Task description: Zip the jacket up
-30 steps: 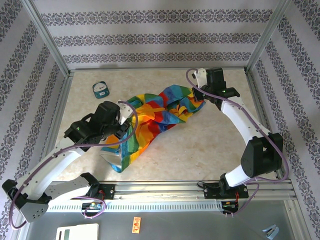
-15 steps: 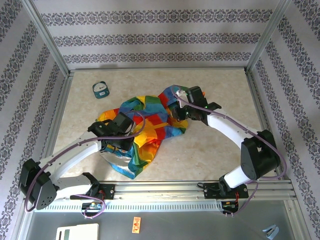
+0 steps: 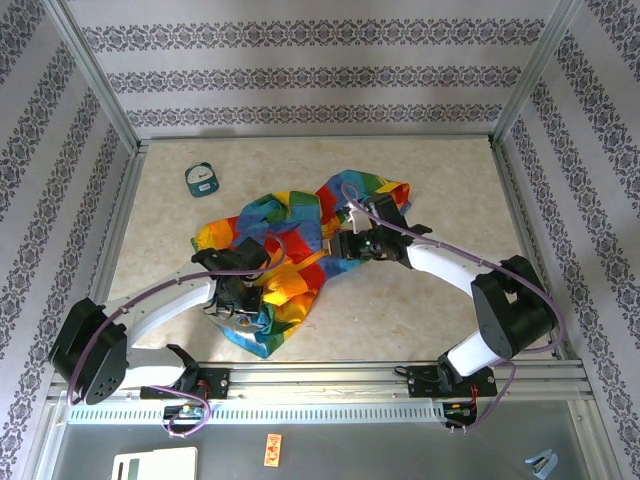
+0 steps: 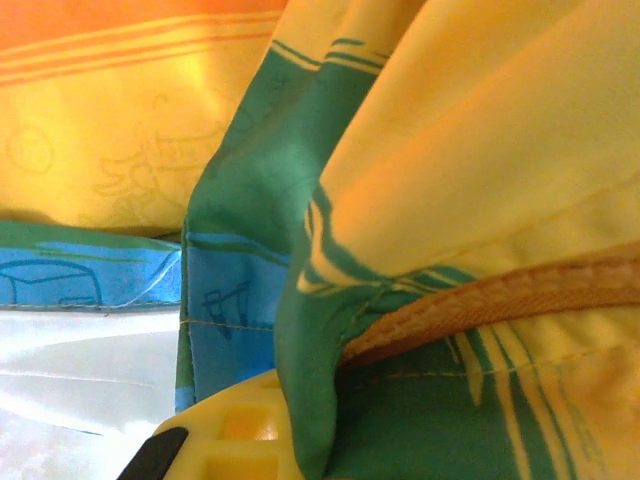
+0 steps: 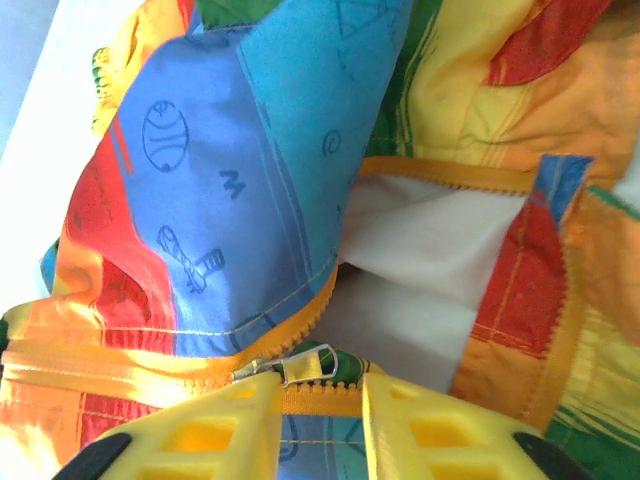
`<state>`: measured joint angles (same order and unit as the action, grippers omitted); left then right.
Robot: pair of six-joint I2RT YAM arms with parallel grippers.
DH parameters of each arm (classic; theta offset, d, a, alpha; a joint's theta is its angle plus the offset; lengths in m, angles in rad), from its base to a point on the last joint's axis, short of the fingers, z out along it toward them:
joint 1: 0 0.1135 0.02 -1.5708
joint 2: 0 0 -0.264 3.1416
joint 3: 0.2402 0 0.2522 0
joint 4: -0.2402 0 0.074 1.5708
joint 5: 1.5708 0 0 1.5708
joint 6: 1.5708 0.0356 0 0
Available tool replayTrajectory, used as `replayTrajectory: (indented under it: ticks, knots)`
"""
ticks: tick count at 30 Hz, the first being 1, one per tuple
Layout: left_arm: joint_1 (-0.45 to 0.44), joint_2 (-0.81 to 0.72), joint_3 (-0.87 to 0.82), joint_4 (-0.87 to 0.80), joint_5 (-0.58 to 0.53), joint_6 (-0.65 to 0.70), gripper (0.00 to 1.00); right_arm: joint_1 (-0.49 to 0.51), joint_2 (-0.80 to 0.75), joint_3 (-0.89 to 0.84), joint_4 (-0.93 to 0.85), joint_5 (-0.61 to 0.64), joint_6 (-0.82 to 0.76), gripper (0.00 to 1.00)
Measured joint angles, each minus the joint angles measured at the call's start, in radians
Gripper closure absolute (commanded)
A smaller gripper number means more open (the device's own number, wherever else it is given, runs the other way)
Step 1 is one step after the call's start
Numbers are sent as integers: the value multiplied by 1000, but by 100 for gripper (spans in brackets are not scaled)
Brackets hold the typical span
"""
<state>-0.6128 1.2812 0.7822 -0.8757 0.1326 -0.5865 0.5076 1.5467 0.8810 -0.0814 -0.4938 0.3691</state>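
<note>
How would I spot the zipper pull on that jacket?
Find the rainbow patchwork jacket in the middle of the table. Follow its orange-yellow zipper tape beneath the blue panel; the pull is the only small silver metal piece there.

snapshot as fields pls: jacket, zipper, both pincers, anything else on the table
jacket: crumpled mid-table, rainbow patchwork
zipper: partly zipped, edges apart beyond the pull, white lining showing between them
left pincer: shut on jacket fabric at its near-left part
right pincer: open, zipper pull just ahead of its fingertips, not gripped
other: teal gadget at far left, apart from jacket
</note>
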Motion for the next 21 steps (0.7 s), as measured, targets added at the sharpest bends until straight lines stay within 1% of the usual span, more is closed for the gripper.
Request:
replayTrajectory:
  ticks: [6, 11, 17, 21]
  knots:
    - [12, 0, -20, 0, 7, -39, 100, 61, 50, -1, 61, -31, 37, 67]
    - [13, -13, -50, 0, 18, -63, 100, 109, 80, 2, 105, -50, 61, 62]
    - [13, -31, -71, -1, 21, -79, 100, 158, 85, 23, 142, -81, 71, 63]
    - [13, -37, -74, -1, 21, -85, 100, 158, 80, 29, 153, -100, 71, 65]
